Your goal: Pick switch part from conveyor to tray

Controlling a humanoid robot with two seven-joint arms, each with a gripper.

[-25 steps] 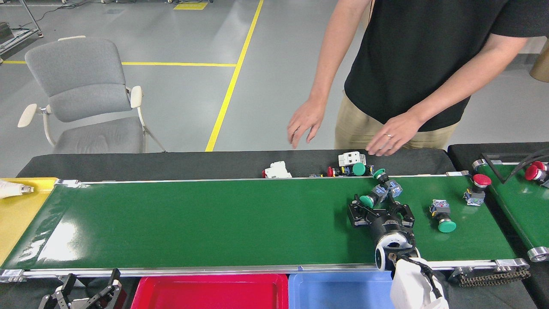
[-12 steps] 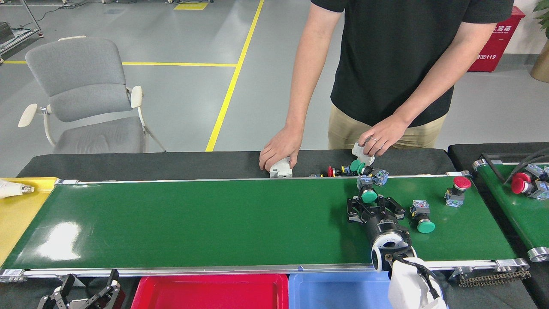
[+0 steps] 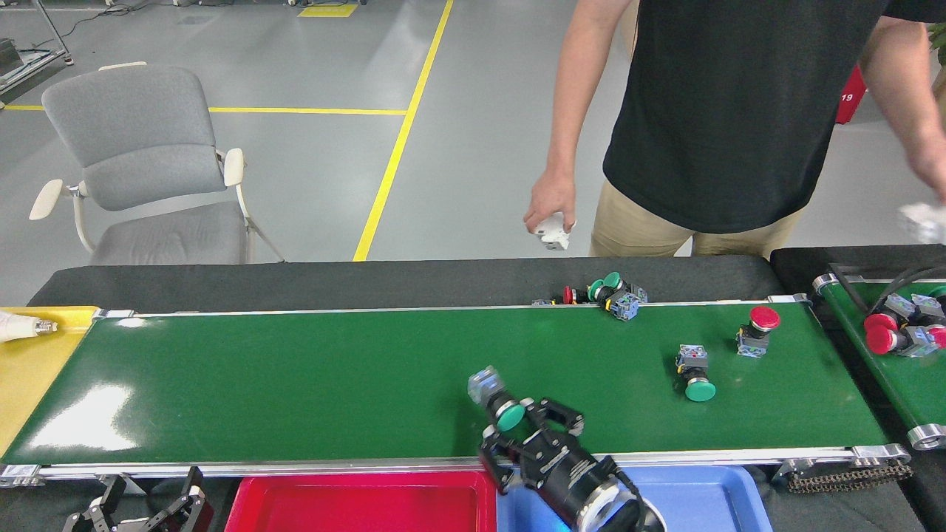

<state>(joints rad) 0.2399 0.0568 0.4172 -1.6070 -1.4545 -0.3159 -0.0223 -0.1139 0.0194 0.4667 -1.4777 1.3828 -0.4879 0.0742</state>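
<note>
The conveyor (image 3: 295, 377) is the long green belt across the middle of the head view. My right gripper (image 3: 519, 432) hangs over its near rail, shut on a green-capped switch part (image 3: 499, 405) with a blue-grey body that sticks out up and to the left. Right below it the red tray (image 3: 362, 506) and the blue tray (image 3: 709, 496) meet. Further right, a second green switch part (image 3: 695, 373) and a red one (image 3: 757, 329) lie on the belt. My left gripper (image 3: 144, 502) sits low at the bottom left, fingers spread and nothing between them.
A person stands behind the belt, one hand (image 3: 550, 214) holding a white part. A few switch parts (image 3: 617, 290) lie at the far rail. A second green belt (image 3: 898, 355) at the right carries red switches. A yellow tray (image 3: 37, 369) is at the left end.
My right gripper closed on the green switch part and carried it left and toward the near rail. The loose parts rode left on the belt. The person lifted both hands away with white parts.
</note>
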